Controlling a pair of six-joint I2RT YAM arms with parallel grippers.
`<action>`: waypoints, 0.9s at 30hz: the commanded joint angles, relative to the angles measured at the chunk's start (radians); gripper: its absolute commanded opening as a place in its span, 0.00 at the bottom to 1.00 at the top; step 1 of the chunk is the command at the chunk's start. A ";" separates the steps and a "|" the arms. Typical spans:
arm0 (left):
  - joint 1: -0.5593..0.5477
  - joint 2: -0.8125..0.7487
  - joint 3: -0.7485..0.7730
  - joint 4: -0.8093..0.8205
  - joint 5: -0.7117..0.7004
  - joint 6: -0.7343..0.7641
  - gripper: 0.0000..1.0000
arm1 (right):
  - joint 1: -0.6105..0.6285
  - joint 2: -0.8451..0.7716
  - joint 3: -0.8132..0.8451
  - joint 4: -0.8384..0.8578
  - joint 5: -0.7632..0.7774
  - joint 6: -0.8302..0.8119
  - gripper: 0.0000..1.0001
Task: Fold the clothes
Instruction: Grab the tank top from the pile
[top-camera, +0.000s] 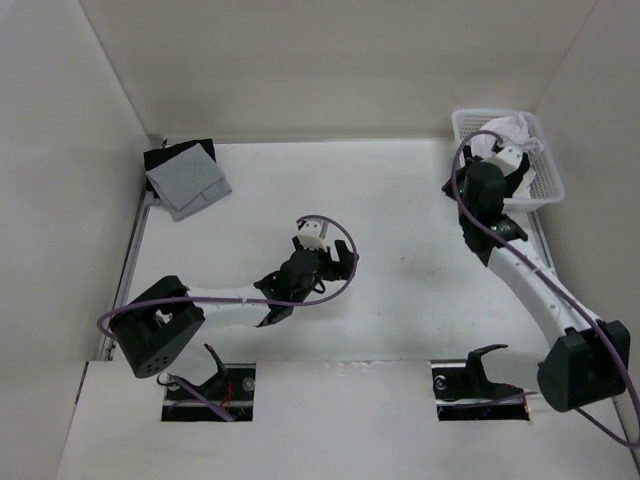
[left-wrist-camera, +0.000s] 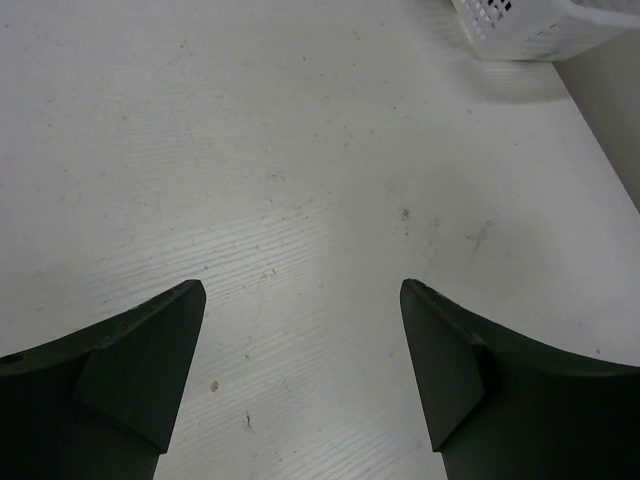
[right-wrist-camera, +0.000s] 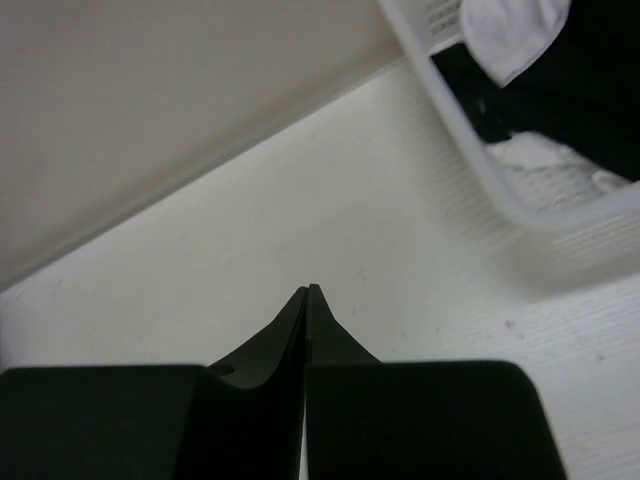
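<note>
The clothes (top-camera: 515, 128), a plain white garment, lie bunched in the white basket (top-camera: 548, 190) at the table's far right corner. The right wrist view shows a fold of the clothes (right-wrist-camera: 510, 35) in the basket (right-wrist-camera: 470, 150), over something black (right-wrist-camera: 580, 90). My right gripper (top-camera: 480, 170) hangs at the basket's left side. Its jaws (right-wrist-camera: 308, 290) are shut with nothing between them, above bare table. My left gripper (top-camera: 340, 265) is at mid-table, far from the basket. It stands wide open (left-wrist-camera: 300, 285) and empty over the tabletop.
A grey square cloth (top-camera: 187, 183) lies on a black garment (top-camera: 180, 155) in the far left corner. Walls close the table at the back and on both sides. A corner of the basket (left-wrist-camera: 520, 25) shows at the top right of the left wrist view.
</note>
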 joint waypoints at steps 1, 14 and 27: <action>-0.010 -0.030 -0.033 0.111 0.012 0.034 0.76 | -0.232 0.143 0.185 -0.012 -0.031 -0.043 0.01; -0.001 -0.016 -0.035 0.134 0.067 0.037 0.69 | -0.585 0.818 0.791 -0.068 -0.221 0.018 0.49; 0.023 0.033 -0.018 0.162 0.093 0.031 0.72 | -0.651 1.217 1.164 -0.077 -0.324 0.244 0.50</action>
